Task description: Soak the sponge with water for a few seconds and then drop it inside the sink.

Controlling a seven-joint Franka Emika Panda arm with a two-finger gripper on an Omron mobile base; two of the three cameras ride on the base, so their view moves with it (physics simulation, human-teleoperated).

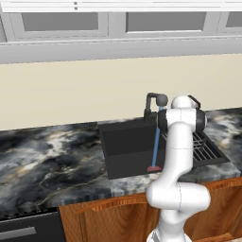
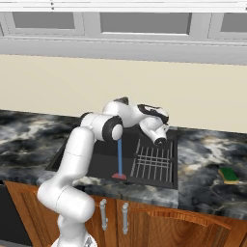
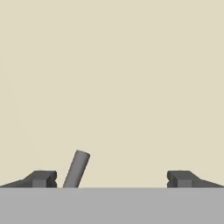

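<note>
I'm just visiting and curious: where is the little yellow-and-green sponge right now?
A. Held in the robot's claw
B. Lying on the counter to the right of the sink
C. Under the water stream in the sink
B: the sponge lies on the counter, right of the sink.

The counter [image 1: 47, 160] looks like polished grey-black marble with pale veins. The sink [image 1: 125, 146] is matt black, its tap [image 1: 153, 101] dark and dull. The rack [image 2: 153, 164] looks like thin metal wire. Cabinet doors [image 2: 202, 226] are glossy brown wood. The wall [image 3: 112, 78] is smooth matt cream.
</note>
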